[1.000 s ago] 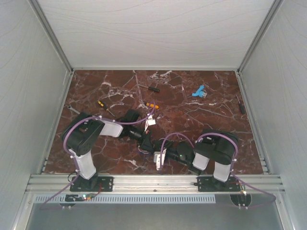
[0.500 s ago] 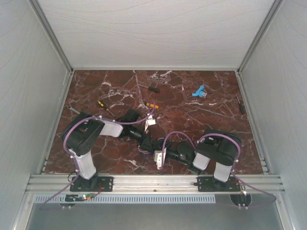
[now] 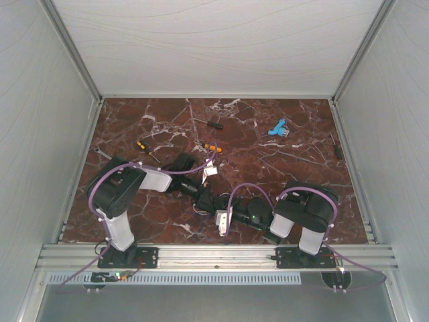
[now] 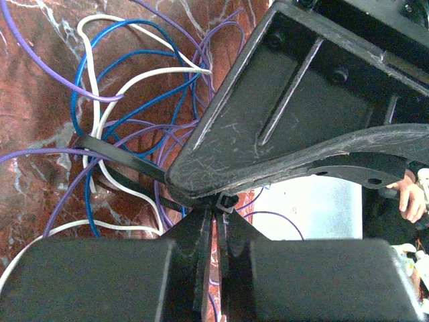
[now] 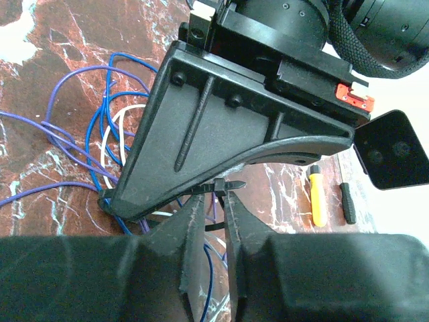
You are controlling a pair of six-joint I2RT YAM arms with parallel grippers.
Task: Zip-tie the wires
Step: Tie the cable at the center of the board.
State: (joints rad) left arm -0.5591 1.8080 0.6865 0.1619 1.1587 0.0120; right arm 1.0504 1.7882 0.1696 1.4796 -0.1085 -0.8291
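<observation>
The wires (image 4: 127,100) are thin blue, purple and white loops on the red marble, also seen in the right wrist view (image 5: 100,134) and as a small tangle in the top view (image 3: 199,209). A black zip tie (image 4: 127,157) runs across the bundle; its head (image 5: 220,186) has the pointed tail end sticking out to the right. My left gripper (image 4: 214,216) is pinched nearly shut right under the head. My right gripper (image 5: 214,196) has a narrow gap, with the head at its fingertips. Both grippers meet tip to tip over the bundle (image 3: 209,203).
A yellow-handled screwdriver (image 5: 316,194) and a black handle (image 5: 347,201) lie just beyond the grippers. Farther back are another yellow screwdriver (image 3: 142,146), a black tool (image 3: 214,123), a blue object (image 3: 277,129) and a dark tool (image 3: 337,147) by the right wall.
The right arm has edged slightly right, away from the left gripper, and its lilac cable loop has shifted with it. The left arm has stayed still.
</observation>
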